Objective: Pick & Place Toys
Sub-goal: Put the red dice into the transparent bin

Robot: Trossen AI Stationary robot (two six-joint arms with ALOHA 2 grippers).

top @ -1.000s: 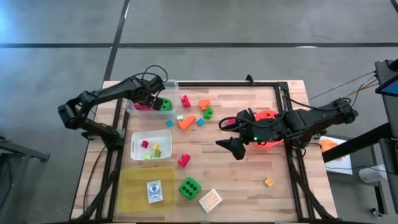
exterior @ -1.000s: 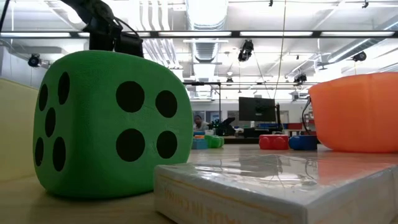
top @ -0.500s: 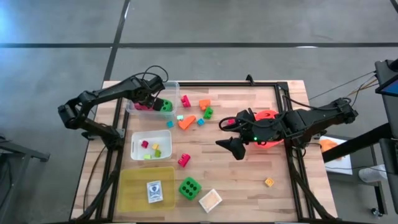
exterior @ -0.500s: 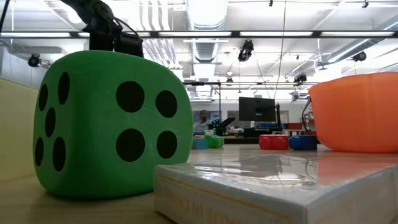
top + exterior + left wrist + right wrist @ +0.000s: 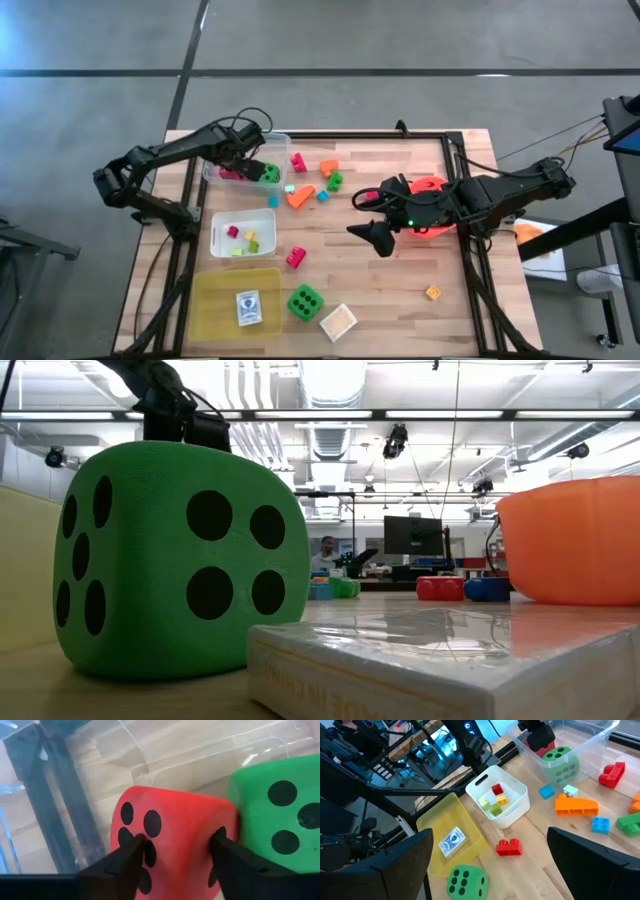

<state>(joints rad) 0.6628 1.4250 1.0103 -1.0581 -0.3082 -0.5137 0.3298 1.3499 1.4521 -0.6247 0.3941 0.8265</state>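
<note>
A pink-red die (image 5: pixel 172 837) with black dots sits clamped between dark fingers (image 5: pixel 131 862), a green die (image 5: pixel 280 810) with black dots just beside it in a clear tub (image 5: pixel 222 162). On the pale wood table (image 5: pixel 400 270) lie a second green, black-dotted die (image 5: pixel 304 300), a red block (image 5: pixel 509 847), an orange block (image 5: pixel 576 804) and a blue block (image 5: pixel 600 824) — small bright pieces. A yellow tray (image 5: pixel 215 305) holds a white card with a blue figure (image 5: pixel 248 306), and the white tub (image 5: pixel 512 807) holds red, yellow and green bits.

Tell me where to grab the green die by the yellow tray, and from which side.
Come straight down with the open right gripper and pinch two opposite side faces of the green die. It sits flat, top clear; the yellow tray and a flat box crowd two sides, so probably take the faces turned away from them.
</note>
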